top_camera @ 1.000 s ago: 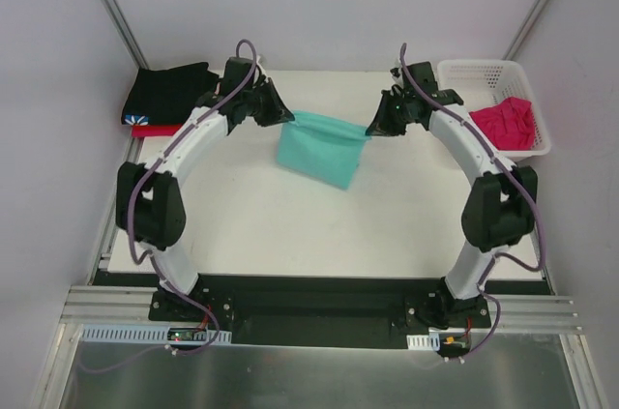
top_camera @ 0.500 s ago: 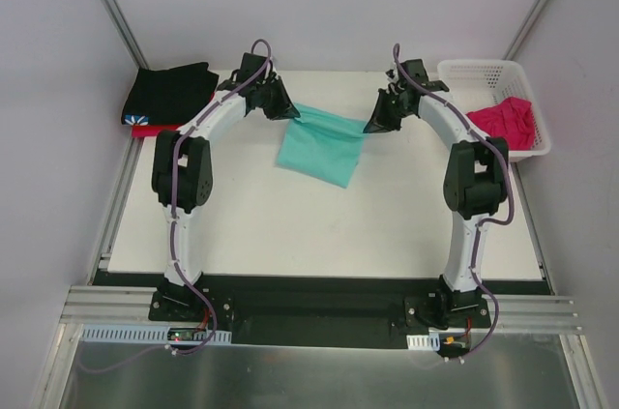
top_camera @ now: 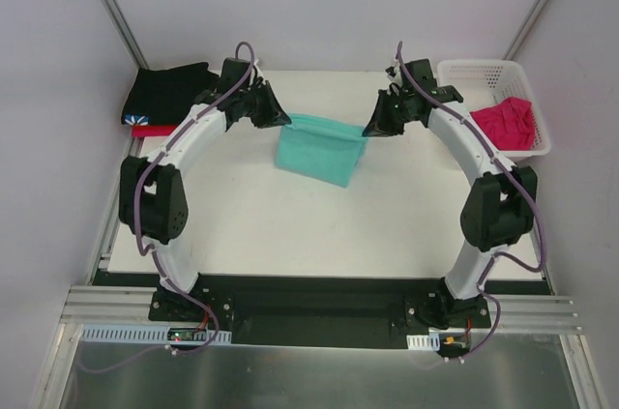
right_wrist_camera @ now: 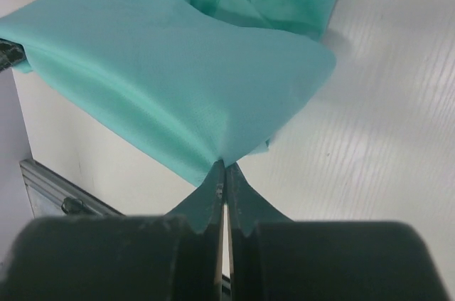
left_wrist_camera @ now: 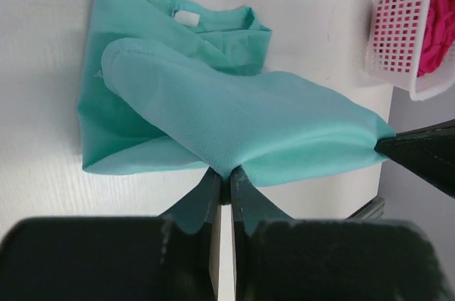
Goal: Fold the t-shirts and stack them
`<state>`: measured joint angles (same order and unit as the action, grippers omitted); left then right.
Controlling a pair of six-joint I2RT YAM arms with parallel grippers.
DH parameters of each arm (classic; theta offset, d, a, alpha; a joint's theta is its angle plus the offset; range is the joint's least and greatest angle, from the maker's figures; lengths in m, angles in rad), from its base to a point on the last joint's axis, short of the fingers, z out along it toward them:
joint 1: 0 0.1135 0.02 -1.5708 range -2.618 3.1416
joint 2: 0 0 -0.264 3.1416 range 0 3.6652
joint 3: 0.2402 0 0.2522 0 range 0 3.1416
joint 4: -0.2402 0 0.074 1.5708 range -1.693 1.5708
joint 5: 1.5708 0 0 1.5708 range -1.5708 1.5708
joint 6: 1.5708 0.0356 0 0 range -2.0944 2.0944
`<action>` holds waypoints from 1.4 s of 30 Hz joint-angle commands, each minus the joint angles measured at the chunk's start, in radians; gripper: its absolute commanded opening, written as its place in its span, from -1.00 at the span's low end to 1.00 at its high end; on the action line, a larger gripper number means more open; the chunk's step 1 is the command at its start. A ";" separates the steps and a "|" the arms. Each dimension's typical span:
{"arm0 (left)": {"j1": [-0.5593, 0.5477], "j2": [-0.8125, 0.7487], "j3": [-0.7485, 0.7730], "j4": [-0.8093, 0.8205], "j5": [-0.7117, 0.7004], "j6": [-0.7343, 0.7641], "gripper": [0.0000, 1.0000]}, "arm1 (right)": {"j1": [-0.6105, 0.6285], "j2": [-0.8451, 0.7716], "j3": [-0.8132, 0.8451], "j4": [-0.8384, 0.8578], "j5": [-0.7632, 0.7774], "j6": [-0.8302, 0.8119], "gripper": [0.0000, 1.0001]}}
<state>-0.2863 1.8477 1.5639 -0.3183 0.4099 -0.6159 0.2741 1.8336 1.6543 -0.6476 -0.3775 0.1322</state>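
Note:
The teal-green t-shirt [top_camera: 317, 146] hangs stretched between both grippers over the far middle of the table, its lower part resting on the surface. My left gripper [top_camera: 286, 121] is shut on its left top corner [left_wrist_camera: 226, 171]. My right gripper [top_camera: 368, 131] is shut on the right top corner [right_wrist_camera: 225, 162]. The left wrist view shows the teal-green t-shirt [left_wrist_camera: 213, 109] doubled over, collar and label at the top. A black t-shirt [top_camera: 169, 92] lies folded on a red t-shirt [top_camera: 155, 130] at the far left. The magenta-pink t-shirt [top_camera: 508, 122] sits crumpled in the basket.
The white lattice basket [top_camera: 488, 75] stands at the far right corner, also seen as a basket [left_wrist_camera: 398, 30] in the left wrist view. The table's white surface [top_camera: 319, 225] stretches toward the arm bases. Grey walls close in on both sides.
Both grippers keep their hold on the teal shirt. They reached forward and down half a second ago, then rose and drew back again; the held edge now sits slightly nearer and further left.

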 commanded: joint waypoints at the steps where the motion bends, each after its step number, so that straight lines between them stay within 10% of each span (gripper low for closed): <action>1: 0.013 -0.171 -0.099 0.007 -0.028 0.008 -1.00 | 0.039 -0.164 -0.094 -0.046 0.054 0.012 -0.98; 15: 0.006 -0.550 -0.452 0.016 -0.074 -0.011 -1.00 | 0.208 -0.462 -0.415 -0.007 0.184 0.115 -0.98; 31: 0.006 -0.337 -0.315 0.018 -0.060 -0.015 -1.00 | 0.180 -0.234 -0.260 -0.008 0.138 0.078 -0.98; 42: 0.006 -0.533 -0.384 -0.088 -0.080 0.016 -1.00 | 0.267 -0.376 -0.381 -0.009 0.143 0.147 -0.98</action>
<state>-0.2871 1.4483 1.1950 -0.3687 0.3813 -0.6273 0.5030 1.5448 1.2922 -0.6216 -0.2508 0.2485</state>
